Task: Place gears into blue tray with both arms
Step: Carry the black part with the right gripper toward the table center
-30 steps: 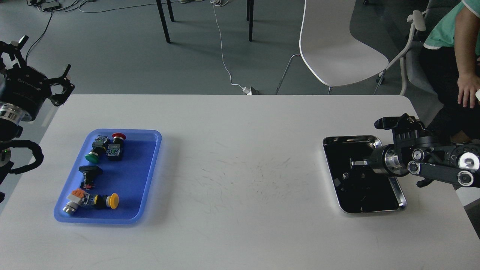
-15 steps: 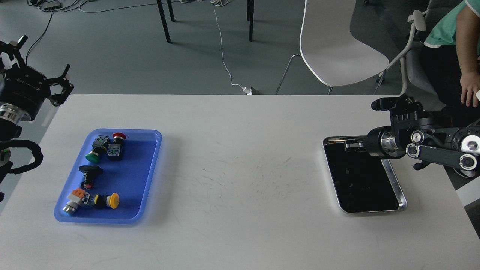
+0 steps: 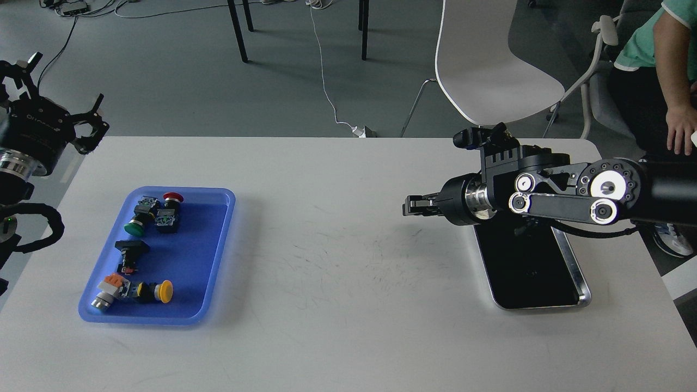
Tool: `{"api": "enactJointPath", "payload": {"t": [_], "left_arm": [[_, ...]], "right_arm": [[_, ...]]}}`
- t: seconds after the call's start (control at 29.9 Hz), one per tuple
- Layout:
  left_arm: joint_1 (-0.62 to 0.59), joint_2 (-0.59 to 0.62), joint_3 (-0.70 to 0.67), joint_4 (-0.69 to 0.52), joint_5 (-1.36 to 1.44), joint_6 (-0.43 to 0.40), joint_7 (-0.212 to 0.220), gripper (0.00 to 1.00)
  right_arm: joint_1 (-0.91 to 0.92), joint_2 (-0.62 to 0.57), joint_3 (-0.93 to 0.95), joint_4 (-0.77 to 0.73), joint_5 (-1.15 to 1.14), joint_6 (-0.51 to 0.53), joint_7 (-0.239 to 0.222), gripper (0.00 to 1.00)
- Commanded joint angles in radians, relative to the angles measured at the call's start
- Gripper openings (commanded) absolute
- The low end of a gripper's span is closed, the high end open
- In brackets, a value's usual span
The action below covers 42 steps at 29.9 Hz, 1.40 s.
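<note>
The blue tray lies on the left of the white table and holds several coloured push-button switches. No gears show; the dark inside of the steel tray on the right reveals none. My right gripper hovers above the table just left of the steel tray and points left toward the blue tray. Its dark fingers run together, so whether it holds anything stays unclear. Beyond the table's far left corner, my left gripper is raised with its claws spread open and empty.
A white chair stands behind the table's far right edge. A seated person is at the far right. Table legs and cables cross the floor beyond.
My right arm has risen out of the steel tray and swung left, so its gripper is now past the tray's left edge over bare table. The left arm has barely moved.
</note>
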Motion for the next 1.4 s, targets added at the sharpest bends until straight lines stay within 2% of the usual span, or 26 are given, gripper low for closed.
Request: {"api": "enactJointPath", "payload": {"t": [0.0, 0.33, 0.73, 1.04, 1.24, 1.37], "left_arm": [[0.0, 0.0, 0.0, 0.0, 0.002, 0.0, 0.0, 0.98], [-0.003, 0.002, 0.002, -0.001, 0.002, 0.001, 0.0, 0.98], [-0.003, 0.0, 0.002, 0.0, 0.002, -0.002, 0.0, 0.98], [-0.003, 0.0, -0.002, 0.0, 0.002, -0.007, 0.0, 0.98], [-0.003, 0.002, -0.002, 0.0, 0.002, -0.007, 0.0, 0.99], [-0.003, 0.0, 0.002, -0.001, 0.002, -0.007, 0.0, 0.99]], "right_arm": [[-0.002, 0.094, 0.001, -0.033, 0.016, -0.028, 0.016, 0.02], [-0.051, 0.297, 0.01, -0.159, 0.018, -0.051, 0.038, 0.02], [-0.163, 0.297, 0.111, -0.316, 0.062, -0.097, 0.13, 0.02], [-0.183, 0.297, 0.149, -0.282, 0.163, -0.083, 0.193, 0.02], [-0.186, 0.297, 0.178, -0.238, 0.211, -0.073, 0.199, 0.03], [-0.192, 0.297, 0.177, -0.225, 0.227, -0.034, 0.184, 0.04]]}}
